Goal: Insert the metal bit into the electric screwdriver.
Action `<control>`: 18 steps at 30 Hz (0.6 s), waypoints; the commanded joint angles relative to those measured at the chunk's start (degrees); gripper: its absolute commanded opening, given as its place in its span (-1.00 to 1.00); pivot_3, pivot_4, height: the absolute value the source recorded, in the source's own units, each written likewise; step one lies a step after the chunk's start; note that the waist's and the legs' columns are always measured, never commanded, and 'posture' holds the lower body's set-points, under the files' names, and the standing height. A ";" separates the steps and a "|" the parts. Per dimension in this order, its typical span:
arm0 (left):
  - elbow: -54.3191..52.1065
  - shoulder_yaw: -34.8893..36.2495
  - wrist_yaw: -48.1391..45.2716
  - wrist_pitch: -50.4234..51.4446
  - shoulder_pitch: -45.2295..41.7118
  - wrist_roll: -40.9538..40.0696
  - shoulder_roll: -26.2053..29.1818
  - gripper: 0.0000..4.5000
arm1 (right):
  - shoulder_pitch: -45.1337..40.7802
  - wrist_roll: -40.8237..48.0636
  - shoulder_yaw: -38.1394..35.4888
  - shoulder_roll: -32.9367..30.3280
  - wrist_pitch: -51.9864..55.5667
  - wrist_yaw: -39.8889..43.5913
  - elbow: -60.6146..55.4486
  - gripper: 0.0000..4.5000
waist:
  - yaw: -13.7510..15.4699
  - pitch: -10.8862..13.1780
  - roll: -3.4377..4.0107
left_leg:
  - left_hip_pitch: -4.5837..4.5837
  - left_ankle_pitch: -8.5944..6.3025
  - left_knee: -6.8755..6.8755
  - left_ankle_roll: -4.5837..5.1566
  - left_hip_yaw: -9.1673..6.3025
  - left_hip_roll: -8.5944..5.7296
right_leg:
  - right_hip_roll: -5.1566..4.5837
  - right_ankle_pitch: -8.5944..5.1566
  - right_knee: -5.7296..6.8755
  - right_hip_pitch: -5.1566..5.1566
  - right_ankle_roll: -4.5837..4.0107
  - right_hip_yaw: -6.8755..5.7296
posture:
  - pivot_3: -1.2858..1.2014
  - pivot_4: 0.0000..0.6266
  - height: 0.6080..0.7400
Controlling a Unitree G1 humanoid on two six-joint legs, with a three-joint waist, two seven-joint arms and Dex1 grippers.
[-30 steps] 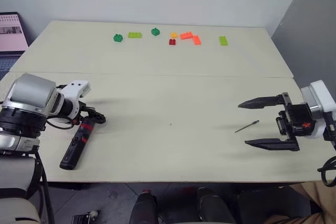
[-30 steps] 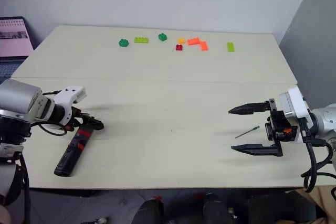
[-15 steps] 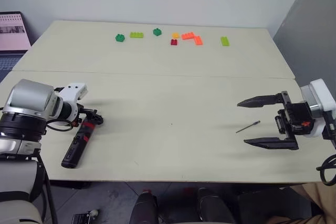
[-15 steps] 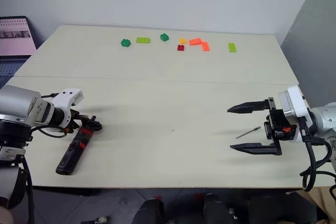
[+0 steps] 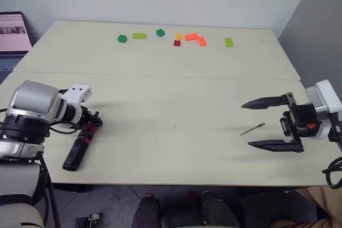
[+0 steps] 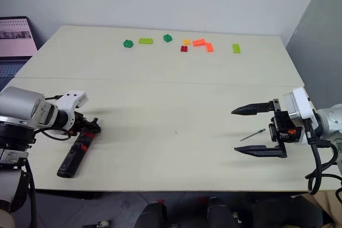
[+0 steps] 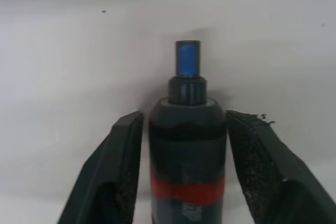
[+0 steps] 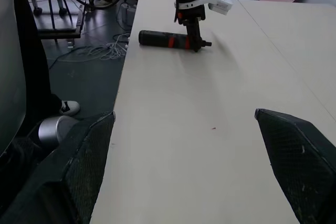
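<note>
- Screwdriver (image 5: 79, 143) lies at the worktop's (image 5: 171, 94) left front edge; left tool (image 5: 93, 122) is still closing on its tip end, so lifting can follow.
- Bit (image 5: 251, 128) lies flat between the right tool's (image 5: 262, 124) wide-open fingers, ungrasped.

Coloured toy bricks (image 5: 187, 38) line the table's (image 5: 160, 94) far edge; laptop (image 5: 13, 33) beside.

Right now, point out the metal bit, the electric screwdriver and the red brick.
metal bit (image 5: 252, 128), left eye view, middle of the rod.
electric screwdriver (image 5: 76, 152), left eye view, black body below the red band.
red brick (image 5: 177, 42), left eye view, its top.
</note>
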 commanded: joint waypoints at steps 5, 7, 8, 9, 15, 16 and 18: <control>-2.71 0.55 0.01 0.81 0.52 -0.70 0.86 -0.27 | -1.24 0.90 -1.18 -0.24 -0.48 0.34 -0.54 1.00 | 0.02 0.00 0.00 | -0.01 0.00 0.00 0.00 0.00 0.00 | 0.00 0.00 -0.01 0.00 0.00 -0.01 | 0.03 -0.52 1.00; -2.83 1.05 0.27 0.57 0.67 -0.69 0.65 -0.27 | -1.44 0.79 -0.98 0.15 -0.91 0.36 -0.52 1.00 | 0.01 0.00 0.00 | -0.01 0.00 0.00 0.00 0.00 0.00 | 0.00 0.00 -0.01 0.00 0.00 -0.01 | 0.03 -0.52 1.00; -2.90 1.30 0.31 0.43 0.77 -0.74 0.54 -0.27 | -1.52 0.66 -0.86 0.28 -1.08 0.38 -0.45 1.00 | 0.02 0.00 0.00 | -0.01 0.00 0.00 0.00 -0.01 0.00 | 0.00 0.00 -0.01 0.00 0.00 -0.01 | 0.03 -0.52 1.00; -2.94 1.67 0.48 0.54 0.83 -0.78 0.36 -0.27 | -1.47 0.52 -0.83 0.33 -1.24 0.48 -0.43 1.00 | 0.02 0.00 0.00 | -0.01 0.00 0.00 0.00 -0.01 0.00 | 0.00 0.00 -0.01 0.00 0.00 -0.01 | 0.03 -0.52 1.00; -3.70 2.09 0.63 -1.11 0.31 -0.87 -0.06 -0.27 | -1.31 0.40 -0.92 0.32 -1.47 0.58 -0.46 1.00 | 0.02 0.00 0.00 | -0.01 0.00 0.00 0.00 -0.01 0.00 | 0.00 0.00 -0.01 0.00 0.00 -0.02 | 0.03 -0.52 1.00; -4.64 1.92 0.03 -2.62 -0.14 -1.04 -0.01 -0.27 | -1.30 0.42 -1.02 0.25 -1.45 0.54 -0.49 1.00 | 0.03 0.00 0.00 | -0.01 0.00 0.00 0.00 -0.01 0.00 | 0.00 0.00 -0.01 0.00 0.00 -0.02 | 0.03 -0.52 1.00; -8.57 1.36 -2.99 -4.84 -0.95 -2.99 0.21 -0.27 | -1.18 0.50 -1.29 0.14 -1.37 0.37 -0.66 1.00 | 0.13 0.00 -0.01 | -0.02 0.00 0.00 0.00 -0.05 0.00 | 0.00 0.00 -0.01 0.00 0.00 -0.06 | 0.03 -0.52 1.00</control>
